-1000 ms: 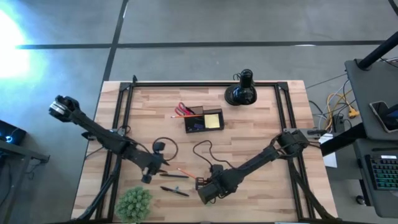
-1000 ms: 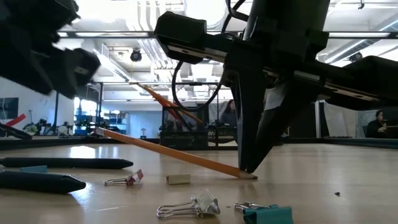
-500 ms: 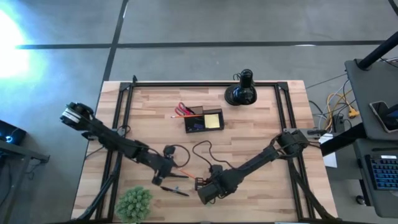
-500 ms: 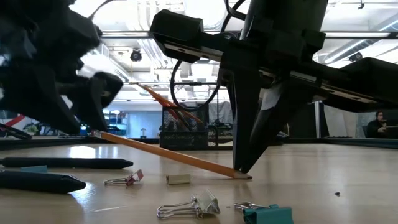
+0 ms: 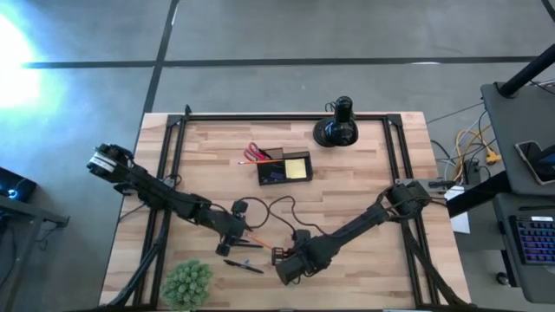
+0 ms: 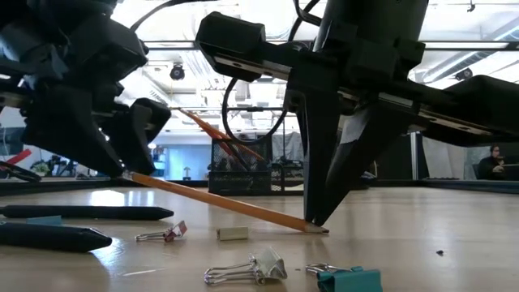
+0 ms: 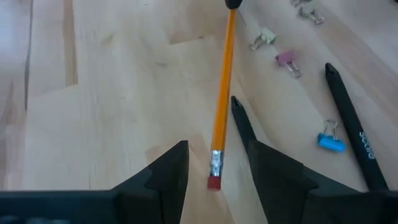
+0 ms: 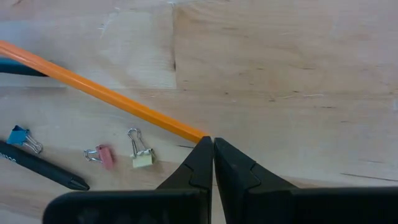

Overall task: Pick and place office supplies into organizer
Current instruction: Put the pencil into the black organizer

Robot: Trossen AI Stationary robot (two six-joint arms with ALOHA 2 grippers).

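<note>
Since a second ago the left arm has swung in from the left edge toward the near middle of the bench [image 5: 364, 173], and its left gripper [image 7: 214, 163] now hangs low with its jaws narrowly parted astride the eraser end of the pencil [image 7: 222, 99]. That looks like the set-up for a grasp; the pencil slants, its eraser end raised off the wood.

The right gripper [image 8: 213, 157] has not moved: pressed shut, its tip pinching the pencil's other end.

The organizer [image 5: 284, 167] sits at the far middle of the bench, well apart from both grippers, with the red-handled scissors [image 5: 255, 153] and yellow sticky pad [image 5: 297, 166] at it. One green plant ball [image 5: 187, 281] rests at the near left.

Counted near the grippers: one pencil, two black pens [image 7: 349, 127], and about five small binder clips [image 8: 140, 152], one of them blue [image 7: 330, 140] and one pink [image 7: 286, 60].
</note>
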